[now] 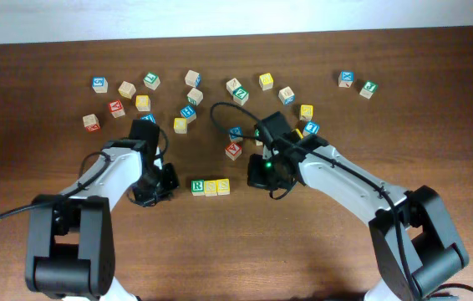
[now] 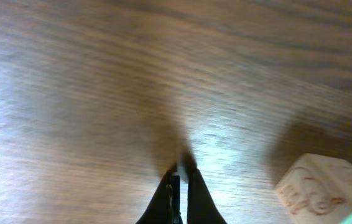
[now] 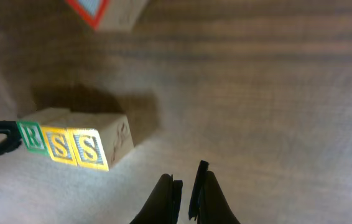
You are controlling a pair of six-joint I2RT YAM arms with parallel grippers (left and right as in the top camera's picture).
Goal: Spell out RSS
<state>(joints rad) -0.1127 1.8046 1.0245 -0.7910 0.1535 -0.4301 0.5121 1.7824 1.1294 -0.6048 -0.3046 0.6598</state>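
Note:
Three letter cubes stand touching in a row near the table's middle: the green-bordered R cube (image 1: 197,186), then two yellow S cubes (image 1: 211,187) (image 1: 223,187). In the right wrist view they read R (image 3: 32,135), S (image 3: 56,144), S (image 3: 88,149). My left gripper (image 1: 165,187) is just left of the row, shut and empty; its view shows narrow closed fingers (image 2: 179,173) and a pale cube side (image 2: 325,186) at the lower right. My right gripper (image 1: 259,177) is just right of the row, fingers (image 3: 186,177) nearly together and empty.
Several loose letter cubes lie scattered across the back of the table, from a red one (image 1: 91,122) at the left to a green one (image 1: 368,89) at the right. A red-bordered cube (image 1: 233,150) (image 3: 104,12) sits close behind the row, near my right arm.

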